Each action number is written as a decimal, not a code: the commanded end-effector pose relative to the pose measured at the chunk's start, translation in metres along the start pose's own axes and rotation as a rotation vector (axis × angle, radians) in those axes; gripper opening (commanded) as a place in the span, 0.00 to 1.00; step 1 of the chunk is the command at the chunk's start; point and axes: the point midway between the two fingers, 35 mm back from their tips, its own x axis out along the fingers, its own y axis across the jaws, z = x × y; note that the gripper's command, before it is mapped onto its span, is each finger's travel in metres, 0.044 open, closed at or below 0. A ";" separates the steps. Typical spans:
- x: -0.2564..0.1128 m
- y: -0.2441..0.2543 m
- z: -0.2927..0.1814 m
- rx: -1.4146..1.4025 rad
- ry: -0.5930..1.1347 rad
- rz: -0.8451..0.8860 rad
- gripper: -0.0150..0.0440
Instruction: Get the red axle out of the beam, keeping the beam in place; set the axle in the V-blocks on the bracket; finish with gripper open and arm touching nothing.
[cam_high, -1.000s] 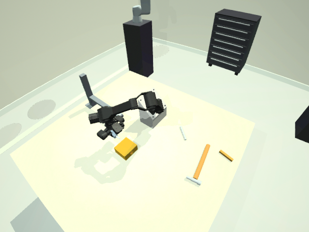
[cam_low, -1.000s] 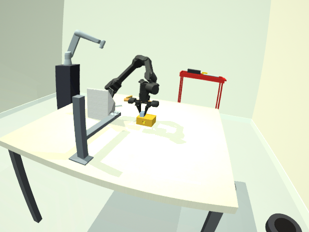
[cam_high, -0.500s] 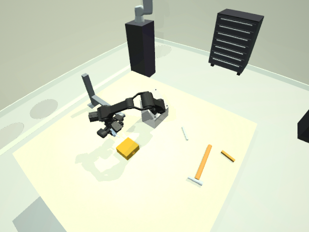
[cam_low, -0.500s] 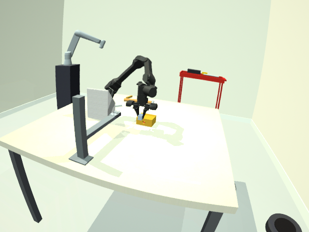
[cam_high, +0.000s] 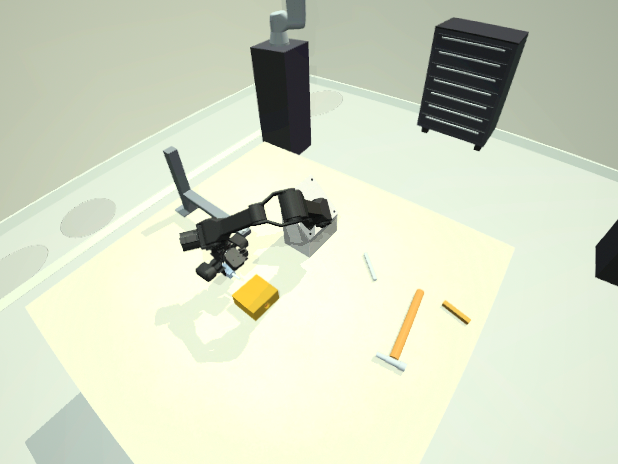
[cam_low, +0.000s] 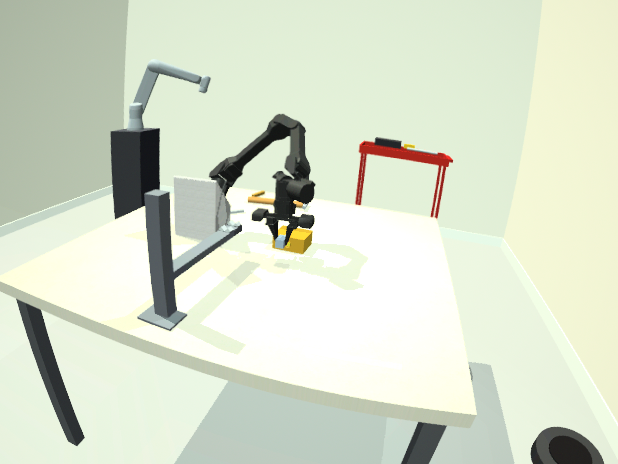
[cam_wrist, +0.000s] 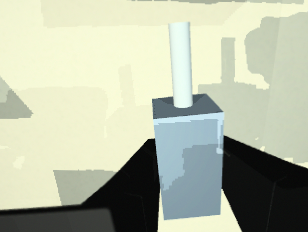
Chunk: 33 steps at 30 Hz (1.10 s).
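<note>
My gripper (cam_high: 228, 270) (cam_low: 281, 241) (cam_wrist: 182, 144) is shut on a blue-grey block with a thin white rod (cam_wrist: 181, 65) standing out of its end. In the top view the rod points toward the yellow beam (cam_high: 255, 294) (cam_low: 301, 242), which sits on the table close by; I cannot tell whether they touch. A small round mark shows on the beam's near right face in the top view. The red axle cannot be made out in any view. The grey bracket (cam_high: 205, 205) (cam_low: 204, 252) carries small pale V-blocks (cam_low: 230, 227) at its end, partly behind the arm in the top view.
A white-grey panel (cam_low: 195, 207) stands by the arm's base, near the bracket's end. The bracket's tall post (cam_high: 176, 172) (cam_low: 160, 252) rises at its other end. A pale rod (cam_high: 370, 267), an orange-handled hammer (cam_high: 408, 324) and an orange strip (cam_high: 456, 312) lie beyond the beam.
</note>
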 end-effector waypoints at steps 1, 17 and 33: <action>0.009 0.002 0.001 0.009 -0.008 0.004 0.25; 0.034 0.003 0.003 0.008 -0.011 0.004 0.25; 0.038 0.002 0.015 0.009 -0.011 0.005 0.25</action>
